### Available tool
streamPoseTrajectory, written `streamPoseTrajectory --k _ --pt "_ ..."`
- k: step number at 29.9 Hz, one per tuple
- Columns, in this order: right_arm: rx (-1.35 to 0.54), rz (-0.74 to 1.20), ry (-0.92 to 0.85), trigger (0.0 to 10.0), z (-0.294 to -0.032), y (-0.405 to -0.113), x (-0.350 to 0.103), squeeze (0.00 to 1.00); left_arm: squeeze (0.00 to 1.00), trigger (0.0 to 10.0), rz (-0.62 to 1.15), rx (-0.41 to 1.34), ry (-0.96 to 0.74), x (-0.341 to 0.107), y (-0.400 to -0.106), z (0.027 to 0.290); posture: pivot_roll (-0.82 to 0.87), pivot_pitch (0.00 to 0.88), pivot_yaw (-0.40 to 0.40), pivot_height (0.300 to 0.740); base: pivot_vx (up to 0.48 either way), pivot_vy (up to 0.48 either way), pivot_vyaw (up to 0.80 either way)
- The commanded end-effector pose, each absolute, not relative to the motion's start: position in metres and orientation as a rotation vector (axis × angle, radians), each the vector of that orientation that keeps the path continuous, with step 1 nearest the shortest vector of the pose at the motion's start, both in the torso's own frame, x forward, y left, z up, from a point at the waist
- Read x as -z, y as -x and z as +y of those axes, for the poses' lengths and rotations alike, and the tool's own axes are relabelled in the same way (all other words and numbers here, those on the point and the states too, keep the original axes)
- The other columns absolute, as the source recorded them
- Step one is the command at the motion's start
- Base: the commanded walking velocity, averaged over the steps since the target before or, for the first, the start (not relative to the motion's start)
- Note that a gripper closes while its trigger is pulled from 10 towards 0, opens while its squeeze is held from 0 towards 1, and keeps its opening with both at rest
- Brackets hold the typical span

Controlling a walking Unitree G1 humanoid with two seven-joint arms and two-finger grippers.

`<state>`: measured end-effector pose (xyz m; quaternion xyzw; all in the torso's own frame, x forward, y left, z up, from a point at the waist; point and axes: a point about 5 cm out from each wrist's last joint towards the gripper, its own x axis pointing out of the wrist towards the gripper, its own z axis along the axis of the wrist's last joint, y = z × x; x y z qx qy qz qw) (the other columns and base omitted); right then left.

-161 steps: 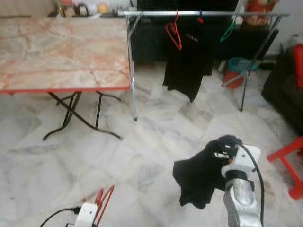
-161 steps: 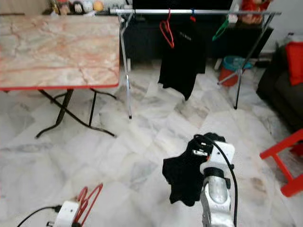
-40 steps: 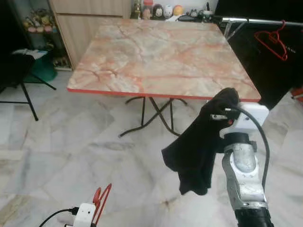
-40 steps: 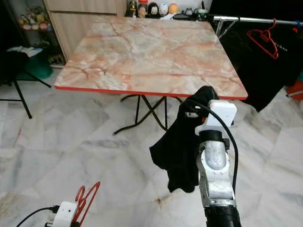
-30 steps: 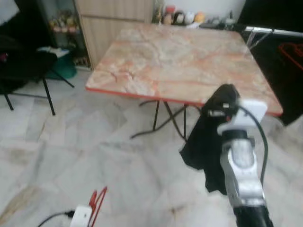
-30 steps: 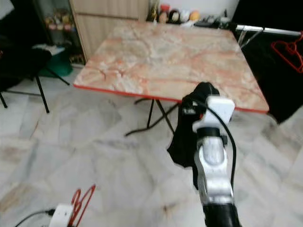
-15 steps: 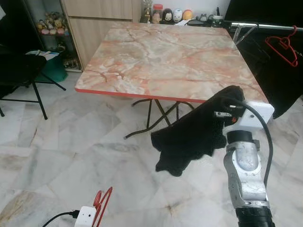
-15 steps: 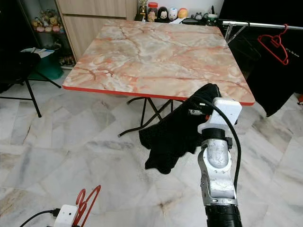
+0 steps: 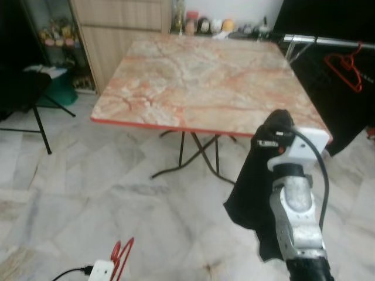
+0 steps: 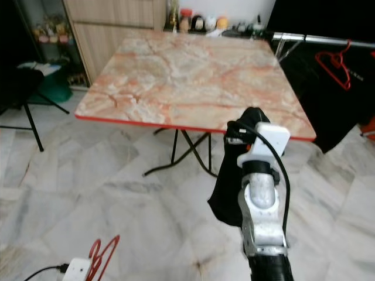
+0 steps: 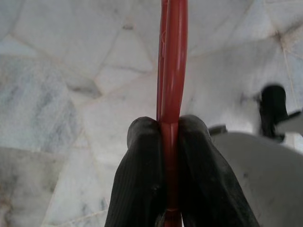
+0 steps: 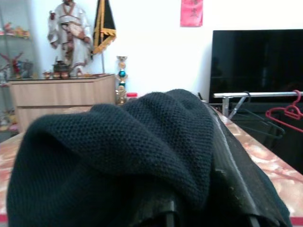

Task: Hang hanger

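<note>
My left gripper [image 11: 169, 126] is shut on a red hanger [image 11: 173, 56], whose thin bar runs out between the two black fingers. In the eye views that hanger [image 9: 120, 257] sits low at the left over the marble floor. My right arm is raised in front of me. Its gripper [image 9: 275, 122] is shut on a black knitted garment [image 9: 253, 193] that drapes over the fingers and hangs down beside the arm. The garment [image 12: 142, 142] hides most of the fingers in the right wrist view. A metal clothes rail [image 9: 334, 41] stands at the far right, with another red hanger [image 9: 345, 65] on it.
A marble-topped folding table [image 9: 205, 82] with a red edge stands straight ahead, just beyond my right gripper. A dark chair [image 9: 26, 88] is at the left, and a wooden cabinet [image 9: 117, 23] is behind it. Small jars line the table's far side.
The whole view has shifted as the camera moved. The black garment, flung out to the left half a second ago, now hangs straight down by the right arm. Both grips are unchanged.
</note>
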<state>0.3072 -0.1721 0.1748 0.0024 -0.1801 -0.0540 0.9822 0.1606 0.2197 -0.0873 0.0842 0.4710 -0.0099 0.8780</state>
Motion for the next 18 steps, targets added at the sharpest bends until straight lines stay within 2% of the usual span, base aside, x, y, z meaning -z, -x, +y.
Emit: streamPoseTrajectory --k 1,18 --pt "0.136 -0.398 0.004 10.0 -0.1800 -0.3059 -0.1823 0.00 0.00 10.0 0.986 0.050 -0.176 0.0890 -0.1610 0.2104 0.04 0.040 -0.044 0.740 0.270 0.000 0.00" --pt "0.137 -0.398 0.002 10.0 -0.1802 -0.3068 -0.1827 0.00 0.00 10.0 0.996 0.050 -0.175 0.0900 -0.1593 0.2099 0.04 0.038 -0.044 0.740 0.270 0.000 0.00"
